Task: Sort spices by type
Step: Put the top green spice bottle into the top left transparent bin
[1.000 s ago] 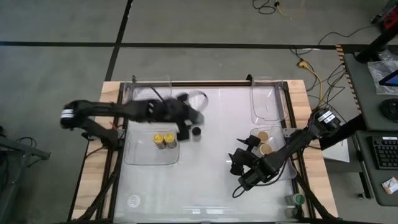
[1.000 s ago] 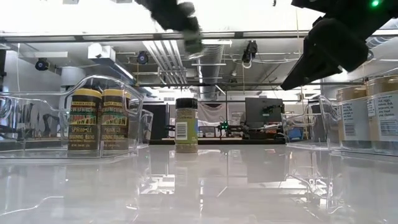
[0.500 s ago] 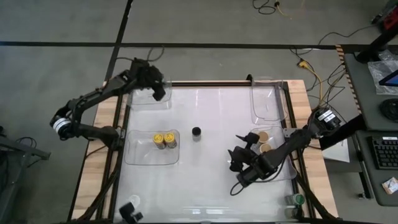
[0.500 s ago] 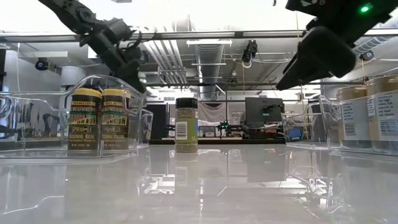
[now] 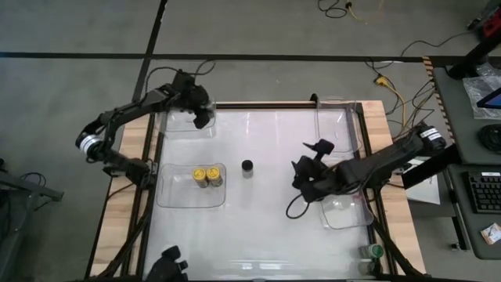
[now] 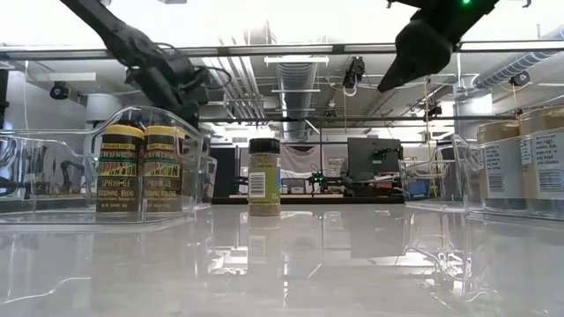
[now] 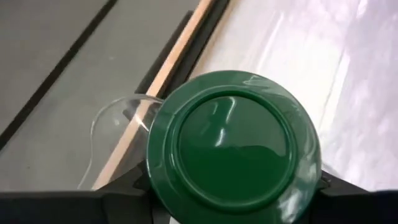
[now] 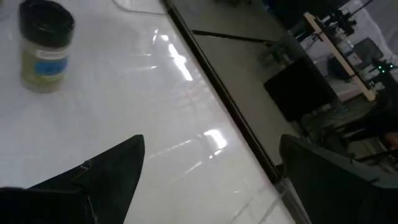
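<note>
Pinching the green-lidded jar (image 7: pixel 233 143) in my left claw (image 5: pixel 199 112) above the clear tray (image 5: pixel 178 125) beneath it, I risk clipping the tray's wall; my right claw (image 8: pixel 211 180) hangs spread, the black-lidded jar (image 8: pixel 45 45) ahead of it.

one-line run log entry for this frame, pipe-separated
left gripper: shut on green-lid jar, over far-left tray | right gripper: open, empty, mid-table | black-lid jar: loose at centre | two yellow-lid jars: in near-left tray

Lab/workshop: exposed ceiling ducts (image 6: pixel 264 79), monitors (image 6: pixel 374 158), floor cables (image 5: pixel 391 86).
</note>
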Robot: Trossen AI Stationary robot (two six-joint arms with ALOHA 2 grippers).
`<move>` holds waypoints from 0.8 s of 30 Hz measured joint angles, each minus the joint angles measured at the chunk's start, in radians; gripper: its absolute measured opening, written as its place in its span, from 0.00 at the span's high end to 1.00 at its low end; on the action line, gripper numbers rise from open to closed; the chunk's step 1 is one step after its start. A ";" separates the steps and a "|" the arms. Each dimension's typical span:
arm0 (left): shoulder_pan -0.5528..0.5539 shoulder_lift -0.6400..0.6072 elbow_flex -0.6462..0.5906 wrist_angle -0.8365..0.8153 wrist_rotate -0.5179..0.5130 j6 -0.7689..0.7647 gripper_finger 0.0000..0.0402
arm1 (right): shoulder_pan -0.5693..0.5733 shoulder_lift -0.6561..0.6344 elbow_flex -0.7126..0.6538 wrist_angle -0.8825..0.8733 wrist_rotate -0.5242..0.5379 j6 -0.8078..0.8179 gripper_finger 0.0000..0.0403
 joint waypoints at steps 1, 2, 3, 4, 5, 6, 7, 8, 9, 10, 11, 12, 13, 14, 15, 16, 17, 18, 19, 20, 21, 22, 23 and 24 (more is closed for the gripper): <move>0.001 0.021 0.014 -0.002 -0.015 0.016 0.55 | -0.002 -0.014 -0.007 -0.002 0.000 -0.004 0.10; 0.005 0.040 0.033 -0.007 -0.037 0.031 0.55 | -0.004 -0.024 -0.012 -0.001 0.001 0.000 0.10; 0.008 0.060 0.056 -0.023 -0.061 0.042 0.55 | -0.004 -0.034 -0.020 0.000 0.000 0.005 0.10; 0.011 0.083 0.082 -0.049 -0.084 0.050 0.55 | -0.004 -0.042 -0.028 -0.001 0.000 0.012 0.10; 0.018 0.104 0.109 -0.074 -0.092 0.057 0.55 | -0.004 -0.046 -0.036 0.000 -0.001 0.017 0.10; 0.024 0.128 0.139 -0.101 -0.093 0.069 0.55 | -0.004 -0.048 -0.043 0.004 0.000 0.023 0.10; 0.027 0.148 0.169 -0.136 -0.096 0.086 0.55 | -0.004 -0.050 -0.050 0.006 -0.002 0.029 0.10; 0.029 0.170 0.201 -0.172 -0.094 0.106 0.55 | -0.004 -0.050 -0.057 0.005 -0.002 0.031 0.10; 0.033 0.189 0.228 -0.205 -0.089 0.129 0.55 | -0.004 -0.049 -0.060 0.006 -0.002 0.036 0.10; 0.038 0.211 0.253 -0.241 -0.075 0.157 0.55 | -0.004 -0.048 -0.062 0.005 -0.002 0.040 0.10; 0.042 0.231 0.273 -0.276 -0.058 0.184 0.55 | -0.004 -0.047 -0.063 0.005 -0.002 0.043 0.10; 0.050 0.249 0.288 -0.302 -0.038 0.210 0.55 | -0.004 -0.047 -0.064 0.005 -0.002 0.045 0.10; 0.061 0.265 0.298 -0.311 -0.014 0.235 0.55 | -0.004 -0.047 -0.064 0.005 -0.002 0.046 0.10; 0.071 0.278 0.306 -0.311 0.009 0.255 0.55 | -0.004 -0.047 -0.064 0.005 -0.002 0.050 0.10; 0.080 0.289 0.312 -0.312 0.025 0.276 0.55 | -0.004 -0.047 -0.064 0.005 -0.002 0.056 0.10; 0.090 0.298 0.316 -0.312 0.035 0.293 0.55 | -0.004 -0.049 -0.064 0.005 -0.002 0.056 0.10; 0.100 0.308 0.318 -0.312 0.037 0.308 0.55 | -0.004 -0.050 -0.064 0.006 -0.002 0.057 0.10; 0.108 0.319 0.318 -0.314 0.037 0.321 0.55 | -0.004 -0.050 -0.064 0.006 -0.002 0.058 0.10; 0.115 0.328 0.318 -0.317 0.037 0.333 0.55 | -0.004 -0.050 -0.064 0.005 -0.002 0.058 0.10; 0.124 0.334 0.314 -0.318 0.036 0.351 0.55 | -0.004 -0.050 -0.064 0.004 -0.003 0.058 0.10; 0.131 0.336 0.311 -0.321 0.036 0.371 0.55 | -0.004 -0.050 -0.064 0.004 -0.004 0.058 0.10; 0.137 0.337 0.307 -0.322 0.036 0.389 0.55 | -0.004 -0.049 -0.064 0.005 -0.004 0.058 0.10; 0.143 0.338 0.303 -0.321 0.036 0.408 0.55 | -0.004 -0.049 -0.064 0.004 -0.004 0.058 0.10; 0.149 0.340 0.299 -0.322 0.036 0.423 0.55 | -0.004 -0.050 -0.064 0.003 -0.004 0.058 0.10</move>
